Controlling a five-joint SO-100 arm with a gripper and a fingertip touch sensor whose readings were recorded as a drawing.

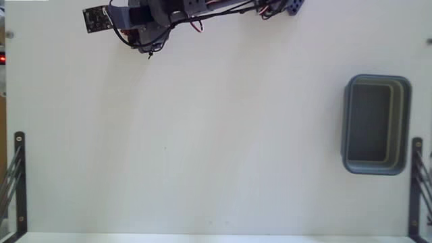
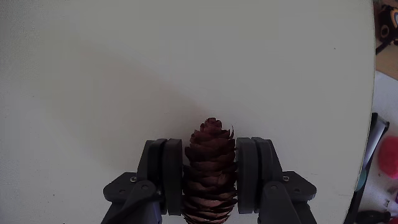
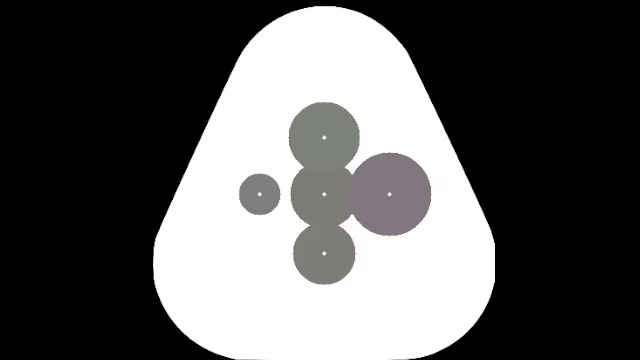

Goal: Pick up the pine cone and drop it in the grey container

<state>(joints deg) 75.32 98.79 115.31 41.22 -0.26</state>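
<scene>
The gripper (image 2: 211,177) clamps the pine cone (image 2: 211,168) between both fingers for carrying, while the grey container (image 1: 376,124) waits by the tabletop's right edge in the fixed view.

no readable text, labels or numbers anywhere

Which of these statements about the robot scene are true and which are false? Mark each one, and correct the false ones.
1. The gripper is shut on the pine cone. True.
2. The pine cone lies inside the grey container. False: the container is empty in the fixed view, and the cone sits between the fingers.
3. In the fixed view the container is at the right side of the white table. True.
4. The arm is directly above the container in the fixed view. False: it is at the top left, far from it.
5. The cone's tip pokes out past the fingers. True.
</scene>
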